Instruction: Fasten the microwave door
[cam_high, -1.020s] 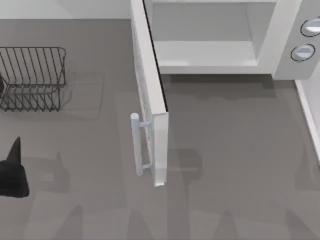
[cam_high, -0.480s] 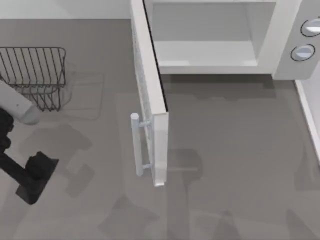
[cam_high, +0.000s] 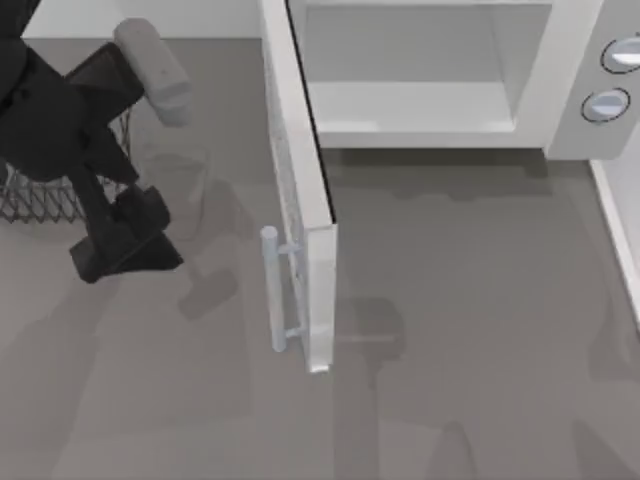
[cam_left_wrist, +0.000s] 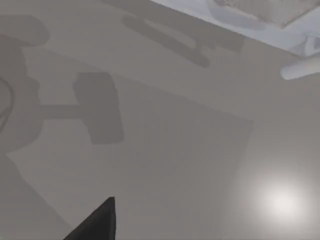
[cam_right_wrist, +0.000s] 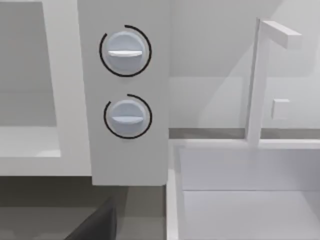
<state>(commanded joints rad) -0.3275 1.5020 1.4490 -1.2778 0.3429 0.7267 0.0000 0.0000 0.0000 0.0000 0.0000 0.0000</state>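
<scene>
Standing wide open, the microwave door (cam_high: 297, 180) juts toward me; the left gripper (cam_high: 125, 240) hovers left of it, fingers unreadable.

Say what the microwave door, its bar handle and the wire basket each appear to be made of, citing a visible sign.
Microwave door: probably painted metal or plastic; smooth matt white panel, dark inner rim.
Bar handle: likely plastic or brushed metal; pale grey rounded bar with soft sheen.
Wire basket: seemingly dark metal wire; thin see-through grid.

Top view looks down; right wrist view closely faces the microwave knobs (cam_right_wrist: 125, 50)
</scene>
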